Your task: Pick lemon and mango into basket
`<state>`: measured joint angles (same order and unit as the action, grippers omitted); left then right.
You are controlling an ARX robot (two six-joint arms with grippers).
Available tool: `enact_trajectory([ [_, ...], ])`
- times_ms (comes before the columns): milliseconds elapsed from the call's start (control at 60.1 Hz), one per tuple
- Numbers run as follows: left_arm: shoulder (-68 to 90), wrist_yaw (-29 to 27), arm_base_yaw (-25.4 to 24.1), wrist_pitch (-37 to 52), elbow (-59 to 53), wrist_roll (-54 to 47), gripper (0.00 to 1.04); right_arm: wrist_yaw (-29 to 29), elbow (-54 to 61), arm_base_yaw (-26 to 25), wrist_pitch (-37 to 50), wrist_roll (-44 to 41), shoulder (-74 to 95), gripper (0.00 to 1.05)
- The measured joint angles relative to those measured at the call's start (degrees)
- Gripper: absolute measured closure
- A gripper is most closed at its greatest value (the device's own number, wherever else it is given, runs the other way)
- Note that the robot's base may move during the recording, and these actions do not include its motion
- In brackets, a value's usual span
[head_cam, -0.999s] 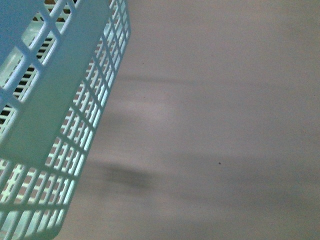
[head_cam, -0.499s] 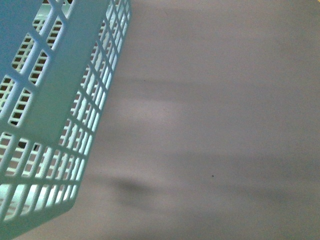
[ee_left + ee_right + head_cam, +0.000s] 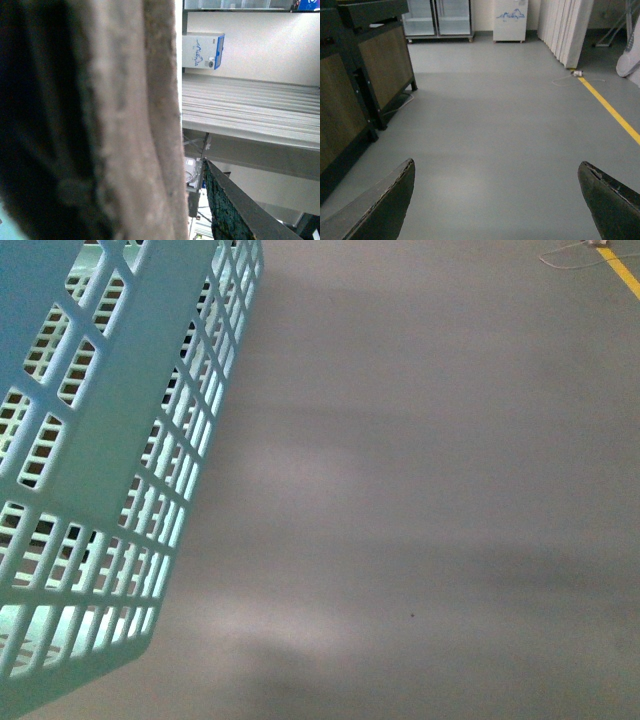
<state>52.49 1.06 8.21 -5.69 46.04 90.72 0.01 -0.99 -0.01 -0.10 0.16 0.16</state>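
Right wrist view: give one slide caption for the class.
Right gripper open and empty above a grey floor, a yellow line to one side, dark wooden cabinets to the other.

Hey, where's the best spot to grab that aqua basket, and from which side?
Likely take the basket by its slotted side wall, coming from the robot's right: thin lattice bars fit between fingers, and the right gripper is open and empty. No handle shows clearly.

You have 1 basket [image 3: 110, 470] at the left of the front view, floor [image 3: 420, 490] to its right, and 1 floor line [image 3: 622, 272] far right, behind. Right wrist view: cabinets [image 3: 350, 95] stand beside the floor, 1 fridge [image 3: 437, 17] at the wall behind them.
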Motion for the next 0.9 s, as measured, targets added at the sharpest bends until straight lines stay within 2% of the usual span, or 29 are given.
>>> enact_trajectory([
  [899, 0.0, 0.0, 0.0, 0.0, 0.0, 0.0, 0.77, 0.0, 0.0, 0.0, 0.0, 0.0, 0.0, 0.09],
])
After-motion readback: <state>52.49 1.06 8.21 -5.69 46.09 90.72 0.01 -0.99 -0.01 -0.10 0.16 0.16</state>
